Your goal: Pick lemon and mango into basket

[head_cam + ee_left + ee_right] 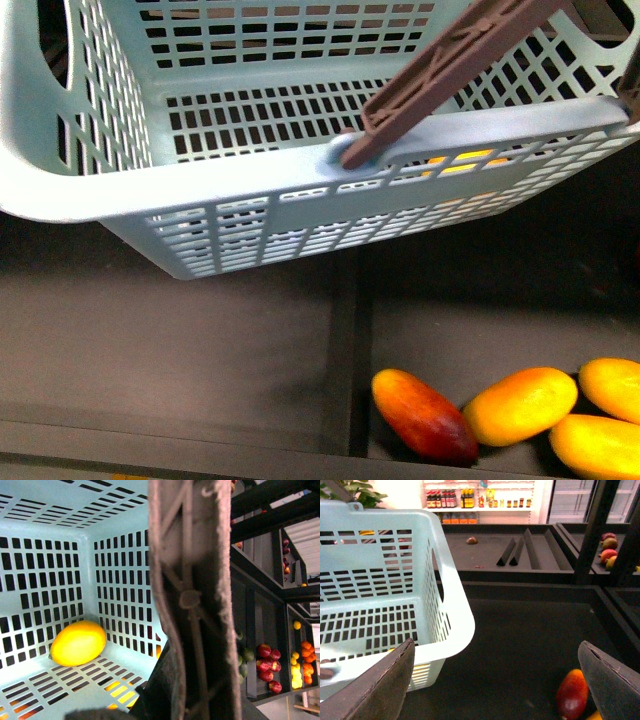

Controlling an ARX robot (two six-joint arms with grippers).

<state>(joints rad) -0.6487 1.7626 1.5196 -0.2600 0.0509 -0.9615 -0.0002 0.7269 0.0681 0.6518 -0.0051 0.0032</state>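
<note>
The light teal basket (pixel 240 180) hangs tilted above the dark shelf, and my left gripper (pixel 186 700) is shut on its brown hoop handle (pixel 450 65). Inside it the yellow lemon (pixel 77 642) lies on the slotted floor against a wall. Below and to the right of the basket, the dark red mango (pixel 425 415) with an orange end rests on the shelf floor. My right gripper (pixel 495 685) is open over bare shelf beside the basket's corner (pixel 455 630). The mango (pixel 572 694) lies just inside its right finger (pixel 615 680), apart from it.
Three yellow-orange mangoes (pixel 520 405) lie right of the red one. A raised divider (pixel 345 350) splits the shelf floor. Black wedge dividers (pixel 517 552) and an upright post (pixel 592 530) stand beyond. Side shelves hold red apples (pixel 267 660) and other fruit.
</note>
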